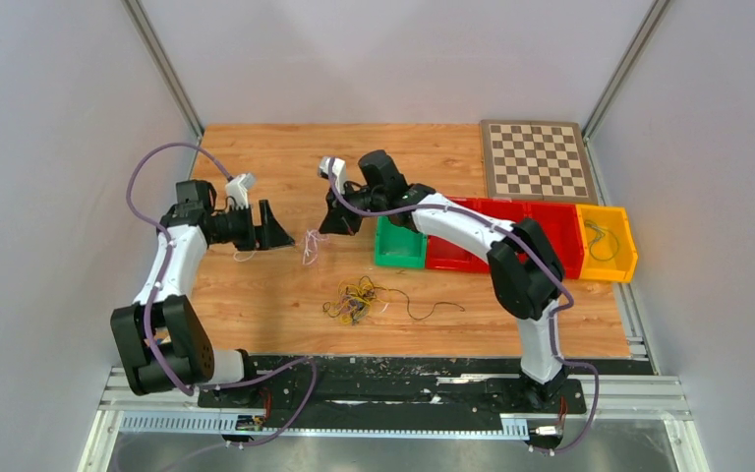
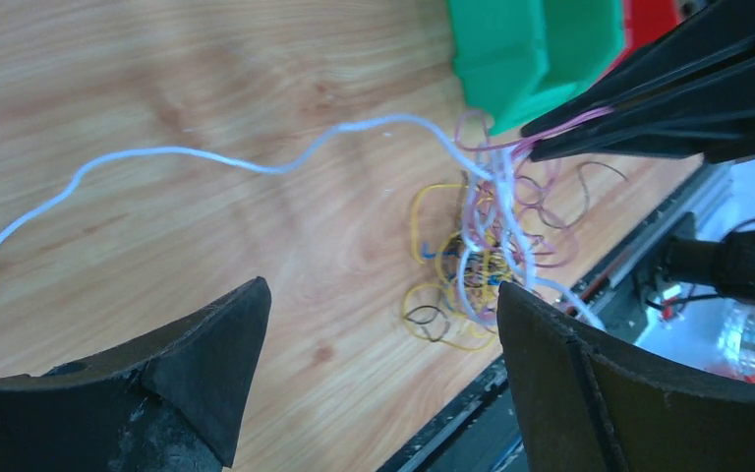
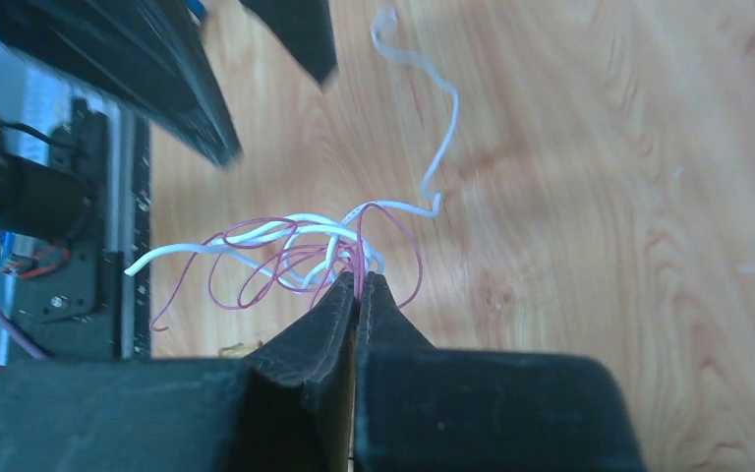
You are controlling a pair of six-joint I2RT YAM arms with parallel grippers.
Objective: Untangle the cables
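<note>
Right pincer (image 3: 359, 282) is fully closed, nipping a small bunch of pink loops (image 3: 295, 258) and a white strand (image 2: 162, 150) right at its tips, with nothing else in it. Left pincer (image 2: 381, 295) is wide open and empty, hanging over the tabletop (image 1: 256, 320) opposite the right one. The rest of the cables (image 1: 354, 300) lie as a yellow, dark and blue snarl (image 2: 452, 275) on the tabletop near the front edge, in front of the green bin (image 1: 400, 248), with one dark tail trailing off to the right. The pinched bunch dangles between the two pincers and looks apart from the snarl from above; I cannot tell whether any strand links them. My read on handling: near weightless and totally limp, nothing to push against, so only pulling works. The wires are thin and smooth, so they will likely slip out of a tip grip unless caught square. A hard yank could tighten knots or snap a wire. Best hold for the left pincer, I'd say, is the free run of the white strand where it hangs alone above bare wood, clear of the pink loops. Then draw it sideways slowly. I'd avoid grabbing into the middle of the snarl and take loose ends or outer loops instead.
</note>
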